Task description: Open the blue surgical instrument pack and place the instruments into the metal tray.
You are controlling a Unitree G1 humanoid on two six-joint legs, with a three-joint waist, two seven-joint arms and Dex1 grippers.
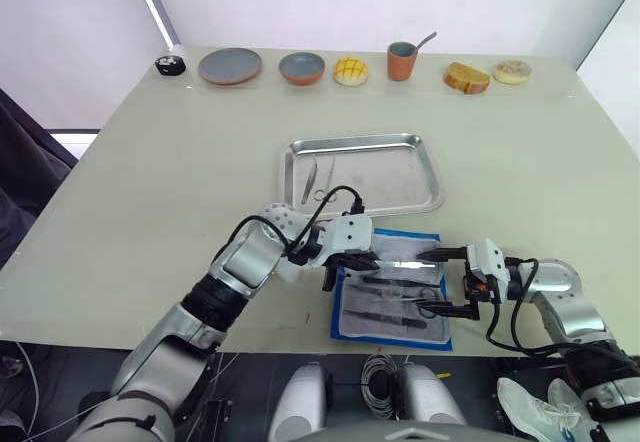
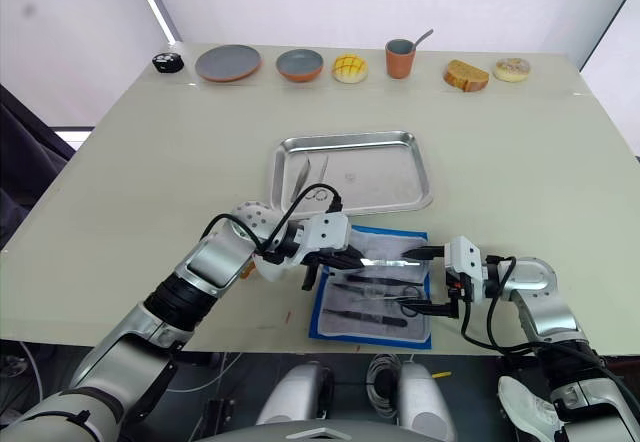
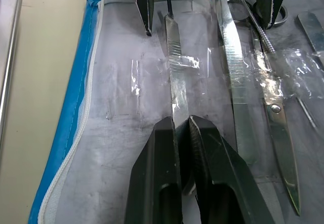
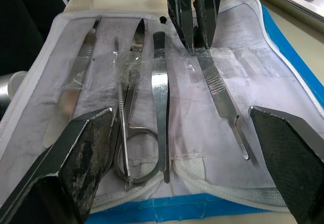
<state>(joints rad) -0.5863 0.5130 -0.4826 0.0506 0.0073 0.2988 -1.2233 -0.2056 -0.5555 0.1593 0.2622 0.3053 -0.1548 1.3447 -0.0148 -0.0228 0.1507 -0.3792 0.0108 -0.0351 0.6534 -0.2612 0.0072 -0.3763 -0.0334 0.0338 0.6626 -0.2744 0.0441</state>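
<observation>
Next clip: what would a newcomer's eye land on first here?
The opened blue pack at the table's near edge, its steel tools laid out in a row. The left gripper is pinching a flat scalpel handle there, while the right gripper hangs open over the pack. Just beyond, the metal tray already holds two tools.

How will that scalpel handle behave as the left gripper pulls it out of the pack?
Probably stiff: the scalpel handle is a slim flat metal strip. Likely slippery, since the left gripper pinches its smooth end. It may drag, because a clear plastic strap crosses it on the blue surgical instrument pack, which could lift too.
</observation>
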